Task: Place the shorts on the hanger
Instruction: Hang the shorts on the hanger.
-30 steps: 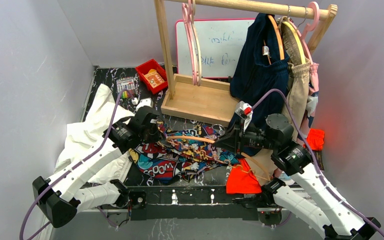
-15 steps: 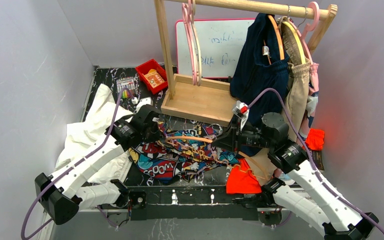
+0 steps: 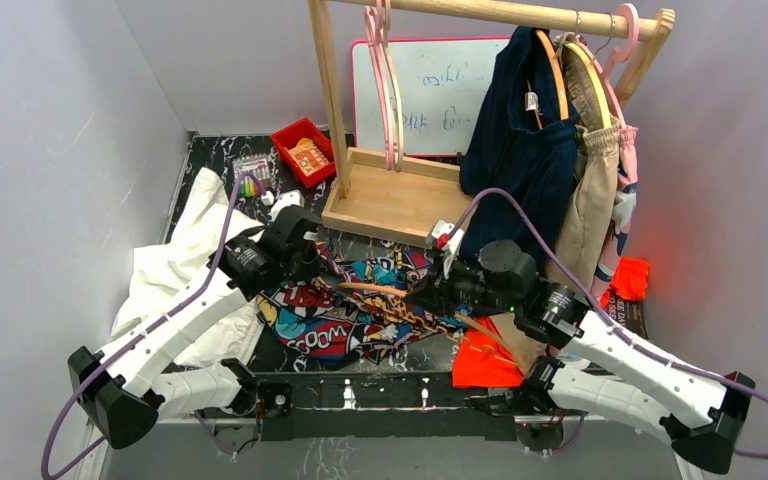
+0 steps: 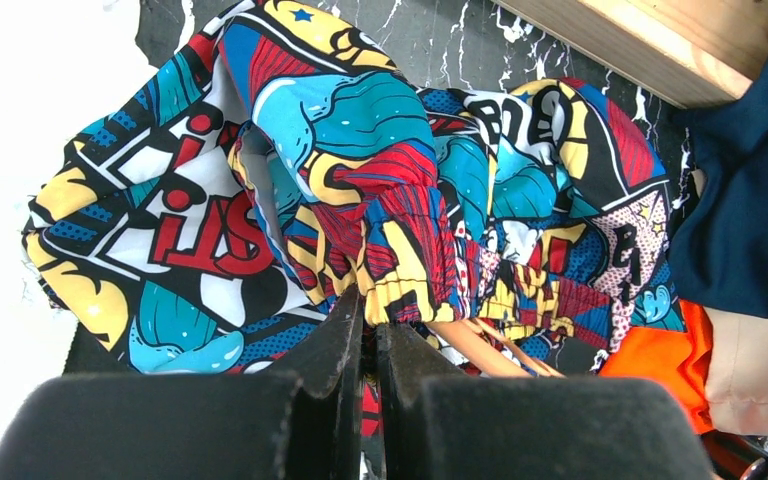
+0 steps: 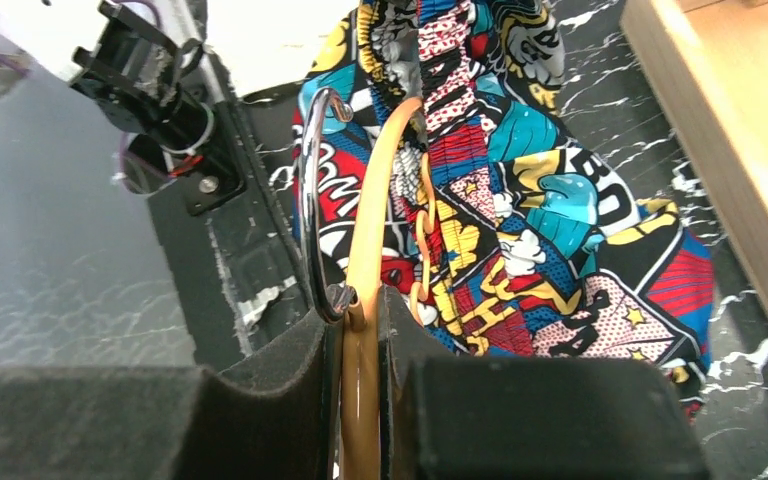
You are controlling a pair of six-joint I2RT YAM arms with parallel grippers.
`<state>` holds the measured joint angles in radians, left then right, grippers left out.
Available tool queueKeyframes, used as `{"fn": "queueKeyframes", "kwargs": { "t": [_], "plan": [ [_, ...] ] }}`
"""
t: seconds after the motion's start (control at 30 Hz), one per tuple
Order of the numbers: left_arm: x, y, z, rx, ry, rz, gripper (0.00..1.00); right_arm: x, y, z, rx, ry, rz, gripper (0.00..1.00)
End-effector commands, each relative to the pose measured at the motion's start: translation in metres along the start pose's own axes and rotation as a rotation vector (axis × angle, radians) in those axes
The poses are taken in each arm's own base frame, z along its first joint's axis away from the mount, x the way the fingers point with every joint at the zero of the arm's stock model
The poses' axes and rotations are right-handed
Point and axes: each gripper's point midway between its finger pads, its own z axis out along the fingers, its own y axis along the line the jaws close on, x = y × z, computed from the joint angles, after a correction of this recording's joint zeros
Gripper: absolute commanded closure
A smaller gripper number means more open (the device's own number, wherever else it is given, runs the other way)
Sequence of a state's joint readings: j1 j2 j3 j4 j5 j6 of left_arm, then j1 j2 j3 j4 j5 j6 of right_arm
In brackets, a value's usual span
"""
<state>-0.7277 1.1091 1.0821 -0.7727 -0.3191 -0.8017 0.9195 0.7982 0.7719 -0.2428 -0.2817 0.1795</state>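
Shorts [image 3: 332, 322]: lying bunched on the table [image 3: 194, 162]; we're judging them not yet hung
Hanger [image 5: 368, 240]: we're seeing its far end reaching into the shorts' waistband; threading is remaining
Left gripper [image 4: 368, 318]: fingers pinching a shorts fold, nearly closed
Right gripper [image 5: 360, 320]: fingers clamping the hanger beside its hook [image 5: 305, 200]
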Motion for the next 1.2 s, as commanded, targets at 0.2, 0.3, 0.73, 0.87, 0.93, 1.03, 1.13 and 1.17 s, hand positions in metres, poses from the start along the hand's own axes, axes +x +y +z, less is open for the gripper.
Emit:
{"fn": "queueKeyframes", "kwargs": {
  "t": [0.2, 0.3, 0.73, 0.87, 0.93, 1.03, 1.13, 1.17],
  "plan": [
    [-0.021, -0.009, -0.019, 0.038, -0.052, -0.034, 1.0, -0.05, -0.005, 0.01, 0.197, -0.143, -0.143, 1.0],
    [-0.02, -0.011, -0.022, 0.06, -0.049, -0.04, 1.0, -0.032, 0.005, 0.03, 0.13, -0.099, -0.138, 1.0],
    [-0.037, -0.022, -0.043, 0.122, -0.087, -0.034, 1.0, -0.116, 0.051, 0.027, -0.04, -0.414, -0.169, 1.0],
    [-0.049, -0.031, -0.052, 0.154, -0.112, -0.035, 1.0, -0.102, 0.044, 0.046, -0.029, -0.358, -0.148, 1.0],
    [-0.053, -0.036, -0.056, 0.175, -0.119, -0.039, 1.0, -0.078, 0.036, 0.064, -0.013, -0.283, -0.119, 1.0],
    [-0.059, -0.046, -0.064, 0.225, -0.127, -0.051, 1.0, -0.056, 0.029, 0.081, -0.006, -0.237, -0.082, 1.0],
    [-0.064, -0.057, -0.074, 0.28, -0.129, -0.061, 1.0, -0.062, 0.026, 0.084, 0.009, -0.271, -0.084, 1.0],
    [-0.066, -0.062, -0.078, 0.303, -0.13, -0.06, 1.0, -0.071, 0.026, 0.082, 0.015, -0.302, -0.095, 1.0]
  ]
}}
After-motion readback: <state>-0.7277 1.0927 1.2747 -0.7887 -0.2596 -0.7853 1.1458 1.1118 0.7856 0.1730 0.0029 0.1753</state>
